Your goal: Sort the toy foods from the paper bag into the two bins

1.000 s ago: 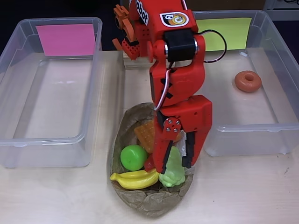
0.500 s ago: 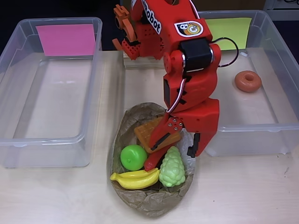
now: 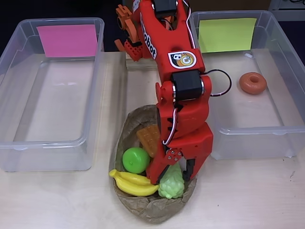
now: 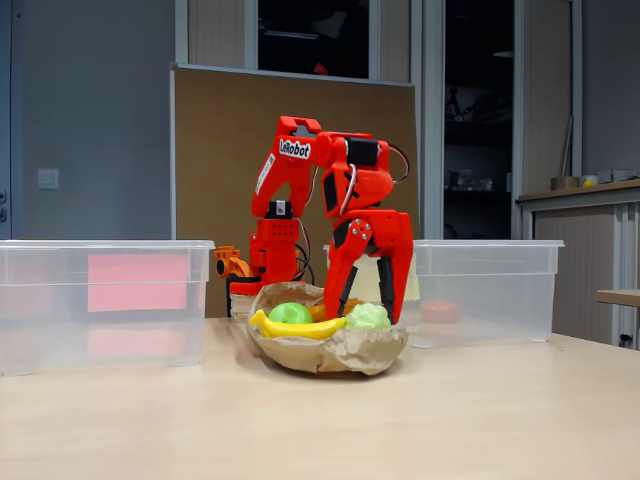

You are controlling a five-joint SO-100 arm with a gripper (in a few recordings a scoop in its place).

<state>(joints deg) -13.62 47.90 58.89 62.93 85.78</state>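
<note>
The step in hand is a pick from the paper bag (image 3: 152,207). The hand (image 3: 172,177) hangs low over the bag with its fingers spread, straddling the light-green grapes (image 3: 171,185); in the fixed view the hand (image 4: 365,300) brackets the grapes (image 4: 368,317), one finger on each side. It grips nothing yet.

Just left of the hand in the overhead view lie the yellow banana (image 3: 133,183) and the green apple (image 3: 136,160); the orange waffle (image 3: 148,138) sits behind the hand, partly under the arm. The brown donut (image 3: 252,82) already rests in the yellow-green-labelled bin (image 3: 248,131), up and to the right of the hand; the pink-labelled bin (image 3: 47,143) stands well to its left, holding no toy.

Next, judging from this pose, the fingers need to close squarely on the grapes without nudging the banana, then lift clear of the bag's rim before swinging toward a bin.
</note>
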